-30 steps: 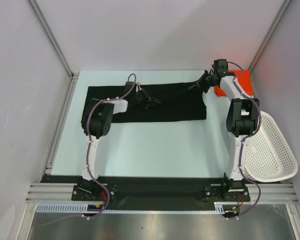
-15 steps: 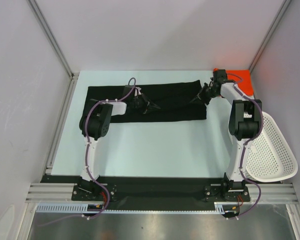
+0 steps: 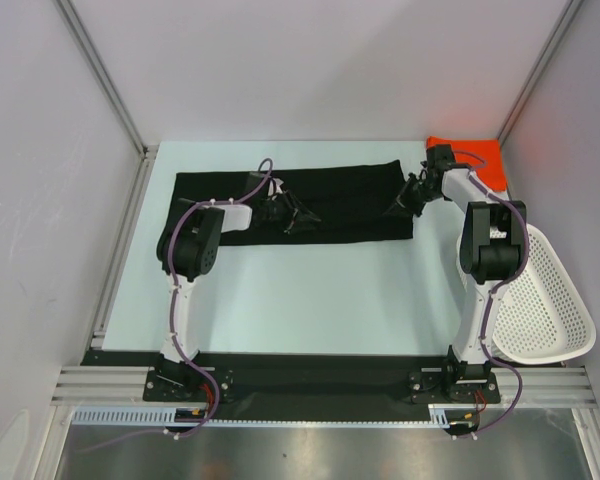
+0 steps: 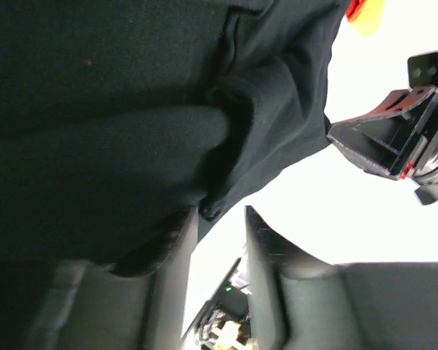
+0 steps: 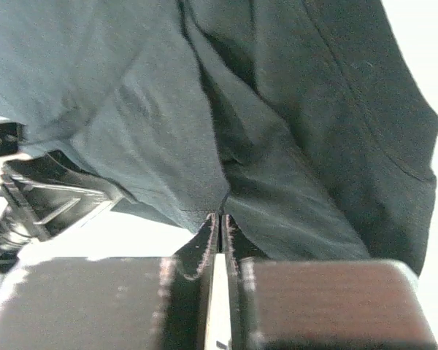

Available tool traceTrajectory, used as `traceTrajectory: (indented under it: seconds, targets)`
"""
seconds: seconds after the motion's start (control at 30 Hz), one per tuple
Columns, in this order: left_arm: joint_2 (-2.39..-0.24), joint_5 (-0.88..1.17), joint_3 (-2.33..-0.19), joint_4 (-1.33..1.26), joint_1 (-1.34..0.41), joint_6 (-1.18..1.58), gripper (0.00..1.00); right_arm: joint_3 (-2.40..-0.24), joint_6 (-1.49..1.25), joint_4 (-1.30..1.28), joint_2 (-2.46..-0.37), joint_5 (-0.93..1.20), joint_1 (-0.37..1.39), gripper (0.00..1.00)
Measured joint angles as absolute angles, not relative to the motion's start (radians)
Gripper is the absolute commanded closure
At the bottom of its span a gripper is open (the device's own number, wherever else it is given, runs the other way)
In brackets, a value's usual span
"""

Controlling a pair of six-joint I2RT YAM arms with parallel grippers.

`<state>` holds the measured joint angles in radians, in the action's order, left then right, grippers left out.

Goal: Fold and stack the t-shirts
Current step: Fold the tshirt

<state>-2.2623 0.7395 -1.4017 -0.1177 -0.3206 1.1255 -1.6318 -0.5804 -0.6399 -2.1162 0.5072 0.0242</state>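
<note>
The black t-shirt (image 3: 340, 205) lies as a long folded strip across the far half of the table. My left gripper (image 3: 298, 215) is low on its middle, jaws apart; in the left wrist view cloth (image 4: 131, 117) bunches over one finger (image 4: 171, 284) and bare table shows in the gap between the jaws. My right gripper (image 3: 404, 200) is at the strip's right end, shut on a cloth edge (image 5: 220, 208) that puckers at its tips. The orange-red t-shirt (image 3: 470, 158) lies in the far right corner, partly behind the right arm.
A white mesh basket (image 3: 540, 300) sits at the right edge beside the right arm. Metal frame rails (image 3: 130, 230) border the table at the left, and enclosure walls stand close behind. The right gripper also shows in the left wrist view (image 4: 394, 138).
My right gripper has moved from the shirt's far right corner toward me, to the middle of its right end. My left gripper has shifted slightly nearer on the shirt.
</note>
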Motion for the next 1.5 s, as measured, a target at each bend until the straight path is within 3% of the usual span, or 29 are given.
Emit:
traceTrajectory:
  seconds: [0.1, 0.13, 0.4, 0.83, 0.93, 1.07, 1.23, 1.5]
  targets:
    - [-2.259, 0.745, -1.401, -0.099, -0.317, 1.092, 0.48, -1.631, -0.55, -0.672, -2.116, 0.487, 0.024, 0.65]
    - [-2.254, 0.745, -1.402, -0.086, -0.313, 1.073, 0.46, -1.636, -0.538, -0.686, -2.116, 0.478, 0.024, 0.61]
    - [-2.214, 0.734, -1.456, -0.001, -0.281, 0.96, 0.46, -1.76, -0.449, -0.708, -2.138, 0.445, 0.024, 0.44]
    - [-2.323, 0.716, -1.626, -0.017, -0.285, 0.979, 0.51, -2.06, -0.416, -0.66, -2.395, 0.492, 0.032, 0.47]
    - [-2.343, 0.709, -1.623, -0.018, -0.288, 0.994, 0.57, -2.065, -0.418, -0.657, -2.413, 0.502, 0.036, 0.5]
    - [-2.343, 0.701, -1.616, -0.036, -0.293, 0.998, 0.48, -2.066, -0.418, -0.649, -2.413, 0.503, 0.044, 0.55]
    - [-2.344, 0.702, -1.628, -0.031, -0.295, 1.005, 0.48, -2.067, -0.424, -0.645, -2.414, 0.507, 0.044, 0.55]
    - [-2.355, 0.703, -1.652, -0.028, -0.297, 1.021, 0.57, -2.067, -0.425, -0.646, -2.415, 0.513, 0.04, 0.57]
